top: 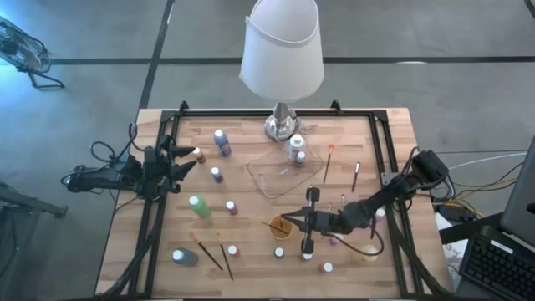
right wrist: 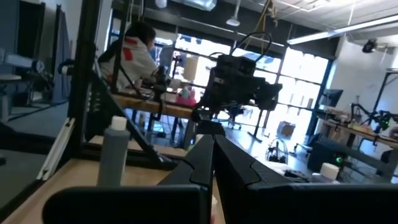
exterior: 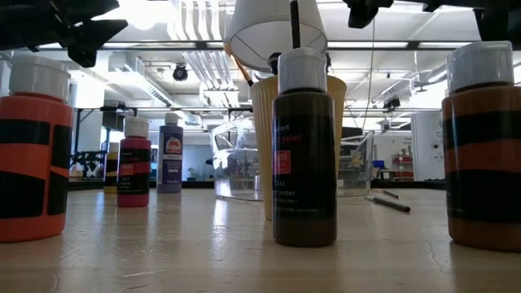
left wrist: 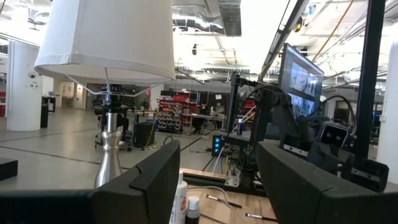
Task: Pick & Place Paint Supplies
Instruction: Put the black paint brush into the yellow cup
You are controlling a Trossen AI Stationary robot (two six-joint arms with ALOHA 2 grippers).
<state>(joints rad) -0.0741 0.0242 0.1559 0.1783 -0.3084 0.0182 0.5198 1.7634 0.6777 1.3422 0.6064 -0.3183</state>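
Note:
Small white-capped paint bottles stand and lie scattered on the wooden table, among them a purple one, a green one and a grey one. Thin brushes lie near the front left and at the right; one brush rests in the orange cup. My right gripper is shut, above the table just right of the cup, with a brush upright between its fingers. My left gripper waits open at the table's left edge, raised.
A clear plastic tray lies mid-table, with a bottle at its far right corner. A lamp stands at the far edge on a metal base. A black frame runs round the table. A brown bottle stands close before the low camera.

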